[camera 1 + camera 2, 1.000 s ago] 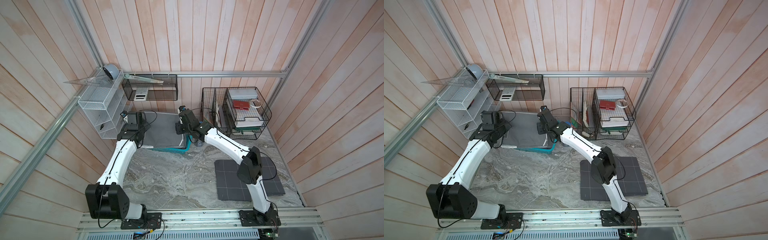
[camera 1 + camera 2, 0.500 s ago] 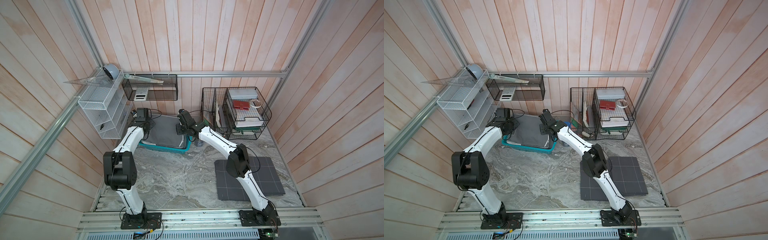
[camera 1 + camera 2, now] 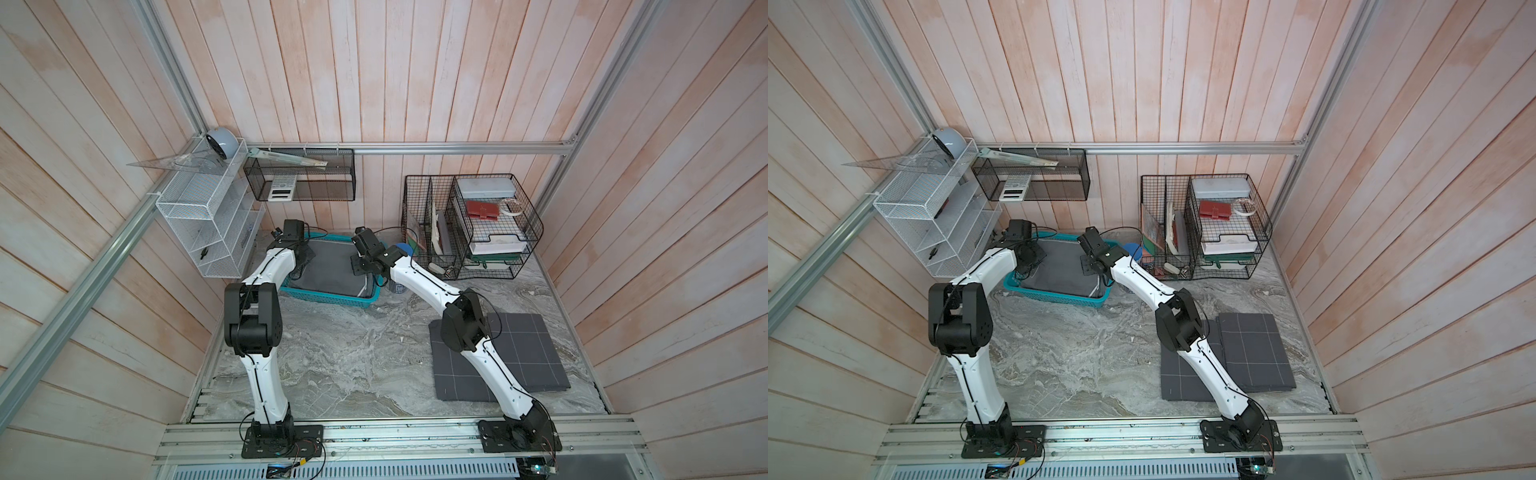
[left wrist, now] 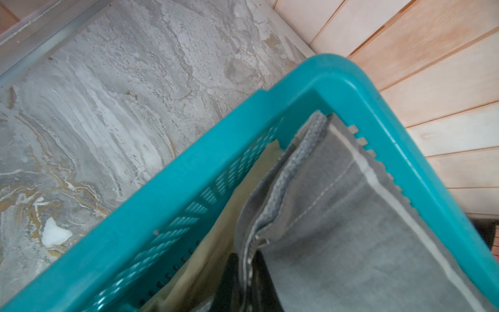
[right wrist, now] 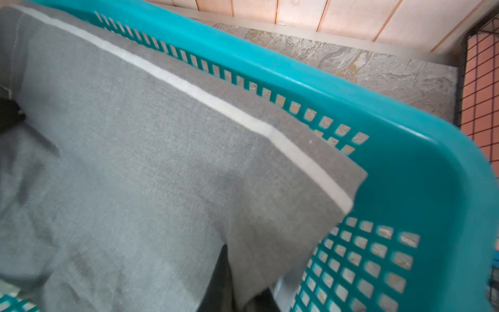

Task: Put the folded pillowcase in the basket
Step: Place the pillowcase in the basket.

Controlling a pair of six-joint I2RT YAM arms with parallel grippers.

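Left pincer (image 4: 247,272) and right pincer (image 5: 235,286) each clamp an end of the pillowcase (image 3: 332,266), lying left-to-right inside the basket (image 3: 328,297).

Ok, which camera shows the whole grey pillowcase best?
The top views: in both top views the whole pillowcase shows, spread across the teal basket. Each wrist view gives only a close-up of one striped corner beside the basket's lattice wall.
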